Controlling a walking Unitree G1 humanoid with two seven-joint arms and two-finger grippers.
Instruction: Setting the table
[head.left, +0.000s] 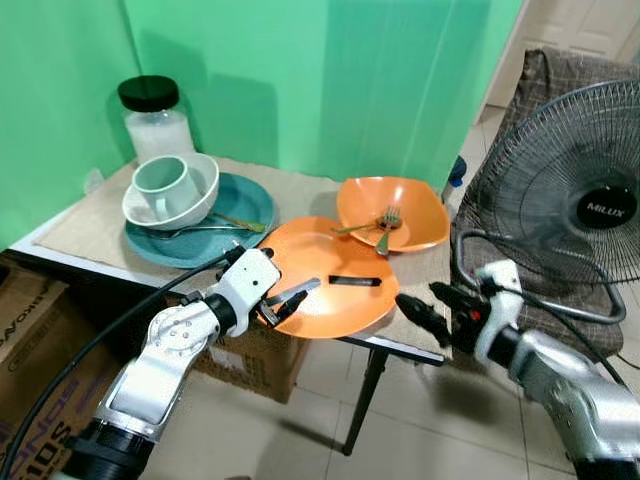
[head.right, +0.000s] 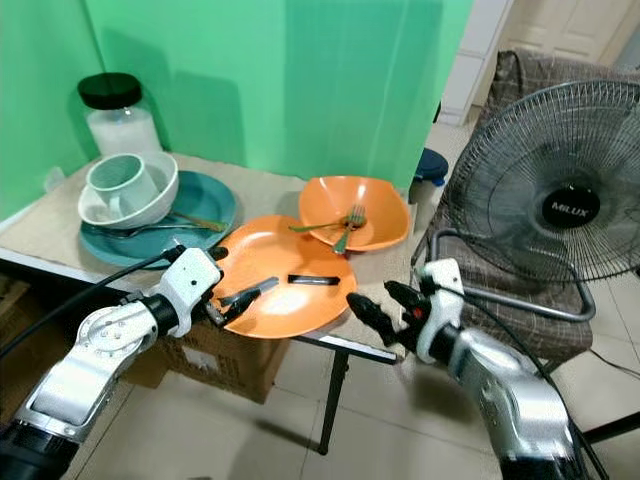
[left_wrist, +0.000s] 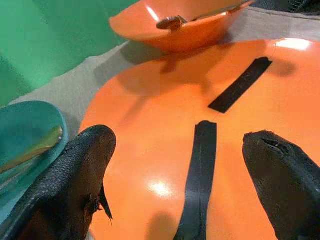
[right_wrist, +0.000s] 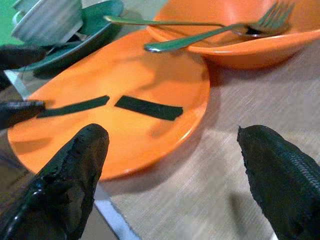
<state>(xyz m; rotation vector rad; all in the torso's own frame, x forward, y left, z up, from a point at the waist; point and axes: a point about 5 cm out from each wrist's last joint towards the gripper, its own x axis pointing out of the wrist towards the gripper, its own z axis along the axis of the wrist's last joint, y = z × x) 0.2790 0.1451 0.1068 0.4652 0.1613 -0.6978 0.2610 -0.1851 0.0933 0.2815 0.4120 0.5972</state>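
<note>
I've got the left gripper (head.left: 290, 298) over the near edge of the orange plate (head.left: 340, 300), fingers spread apart, nothing between them. Two black strips (left_wrist: 240, 84) lie on that plate. My right gripper (head.left: 432, 306) hangs over the table's (head.left: 90, 225) front right corner, fingers wide apart and empty too. Behind the plate sits an orange bowl (head.left: 415, 215) with what look like a fork and a spoon in it, though it's hard to separate them. Further left, a teal plate (head.left: 245, 205) carries a white bowl (head.left: 205, 195) with a mug (head.left: 165, 185) inside, a jar (head.left: 155, 115) behind. A fan (head.left: 590, 200) crowds my right arm.
</note>
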